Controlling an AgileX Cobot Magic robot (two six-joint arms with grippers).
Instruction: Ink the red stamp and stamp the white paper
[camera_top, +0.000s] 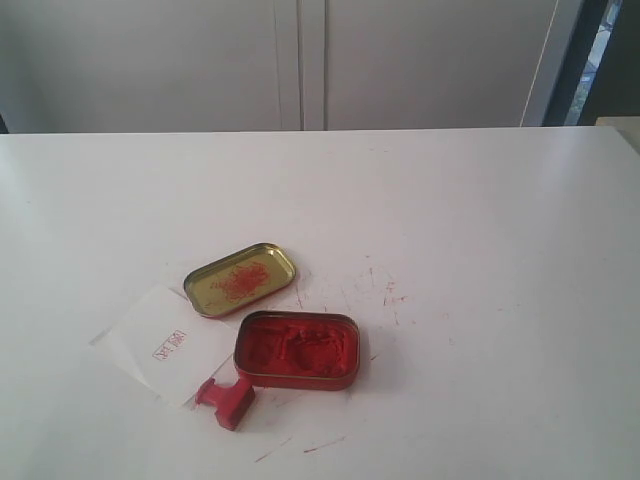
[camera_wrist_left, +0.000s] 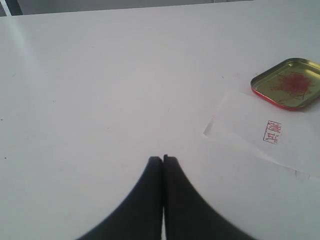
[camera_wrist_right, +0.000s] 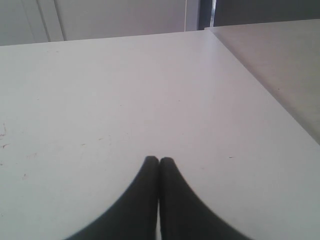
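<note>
1. The white paper (camera_top: 143, 336) lies on the tabletop (camera_top: 480, 220), left of the open red ink tin (camera_top: 297, 349). It already bears a small red boxed print (camera_top: 169, 345), which the left wrist view shows too.
2. The red stamp (camera_top: 226, 400) lies tipped on its side at the tin's near left corner, close against the tin and at the paper's edge. Neither gripper holds it.
3. The left gripper (camera_wrist_left: 163, 159) is clenched on nothing over bare tabletop, well apart from the paper. The right gripper (camera_wrist_right: 159, 160) is likewise clenched and empty, far from the things.
4. Judging from the print and the set-down stamp, the inking and stamping look done. Nothing plainly remains.
5. The gold lid (camera_top: 240, 279) sits behind the paper, smeared red inside.
6. Hard to tell:
   - The print's characters are too small to read.
   - The stamp's face is turned out of sight, so I cannot see whether it carries ink.
   - Neither arm shows in the exterior view.
   - The right wrist view shows none of the task's things.
</note>
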